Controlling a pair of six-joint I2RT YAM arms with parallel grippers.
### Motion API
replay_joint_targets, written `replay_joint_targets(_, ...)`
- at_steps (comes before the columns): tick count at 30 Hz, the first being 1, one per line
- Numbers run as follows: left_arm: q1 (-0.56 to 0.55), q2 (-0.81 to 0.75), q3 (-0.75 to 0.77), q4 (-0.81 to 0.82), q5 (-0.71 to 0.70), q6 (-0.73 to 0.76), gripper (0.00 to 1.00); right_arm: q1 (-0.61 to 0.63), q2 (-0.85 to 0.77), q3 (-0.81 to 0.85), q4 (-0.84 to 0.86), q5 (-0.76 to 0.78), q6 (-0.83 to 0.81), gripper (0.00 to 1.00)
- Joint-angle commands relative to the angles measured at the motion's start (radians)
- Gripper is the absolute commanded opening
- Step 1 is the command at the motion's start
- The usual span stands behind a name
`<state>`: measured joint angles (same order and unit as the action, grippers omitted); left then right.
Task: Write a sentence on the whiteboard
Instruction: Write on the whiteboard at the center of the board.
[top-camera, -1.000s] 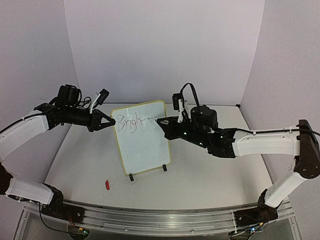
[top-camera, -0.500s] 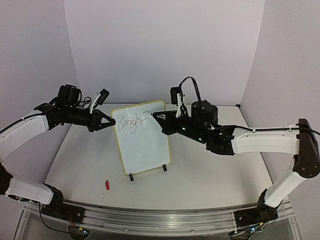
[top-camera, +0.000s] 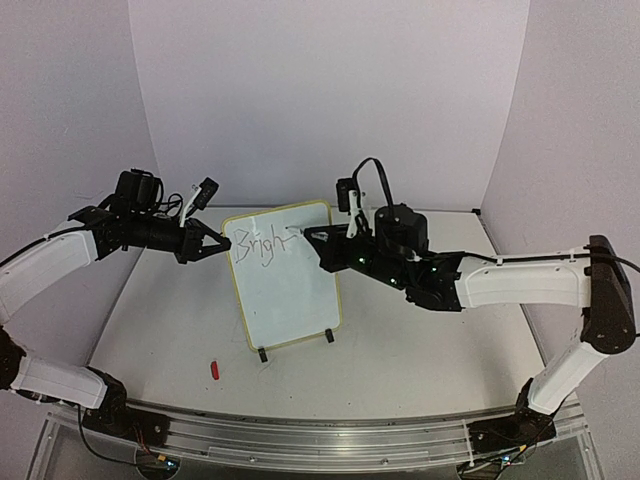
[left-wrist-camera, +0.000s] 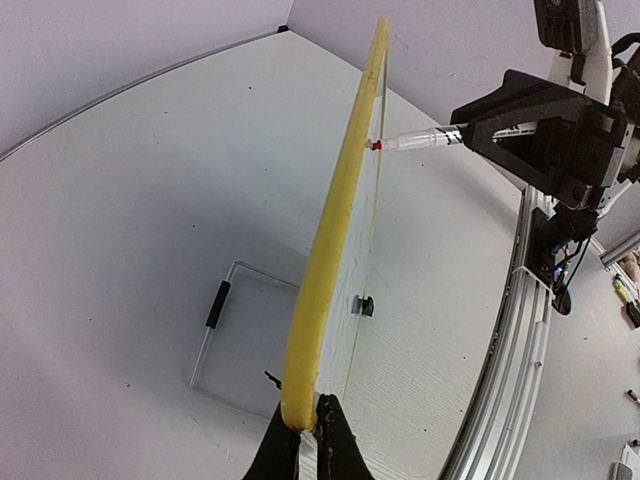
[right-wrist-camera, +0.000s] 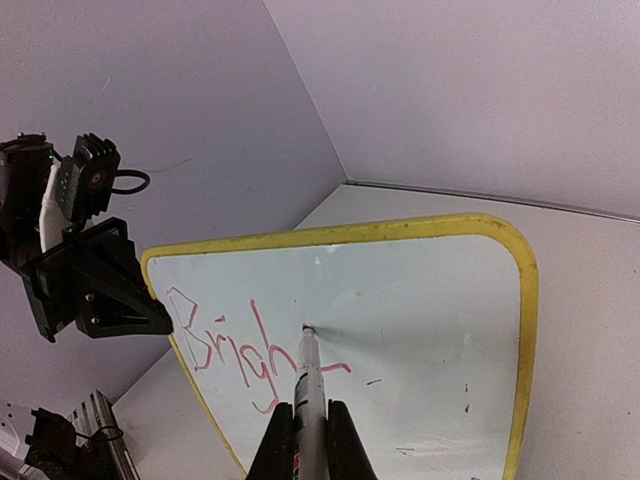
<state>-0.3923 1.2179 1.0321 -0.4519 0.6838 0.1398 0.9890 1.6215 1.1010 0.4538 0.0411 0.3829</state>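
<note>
The whiteboard (right-wrist-camera: 430, 320) runs off the bottom edge of the right wrist view, where the marker (right-wrist-camera: 306, 375) disappears inside the right pincer (right-wrist-camera: 308, 420). The left wrist view catches the whiteboard edge-on, its face hidden. The red speck (top-camera: 215, 370) near its feet is too small to name.

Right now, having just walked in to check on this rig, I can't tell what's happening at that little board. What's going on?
The left gripper pinches the whiteboard by its yellow rim, steadying it upright on the table. The right gripper holds a marker with its tip on the board, mid-sentence: the writing reads "Brigh" plus the start of another stroke. A small red object lies on the table near the front.
</note>
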Motion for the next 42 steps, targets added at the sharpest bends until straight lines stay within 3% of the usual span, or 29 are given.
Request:
replay_joint_targets(1,-0.024,0.033,-0.010,-0.090,-0.085,0.060,0.00,-0.003,0.001,-0.022,-0.014,0.047,0.014,0.00)
replay_joint_targets(22,-0.027,0.036,-0.009,-0.090,-0.087,0.061,0.00,-0.002,-0.058,-0.094,-0.039,0.073,0.039,0.00)
replay_joint_targets(30,-0.029,0.035,-0.011,-0.089,-0.090,0.060,0.00,-0.003,-0.126,-0.139,0.037,0.013,0.037,0.00)
replay_joint_targets(42,-0.030,0.035,-0.012,-0.091,-0.092,0.060,0.00,-0.004,-0.071,-0.107,0.038,0.039,0.028,0.00)
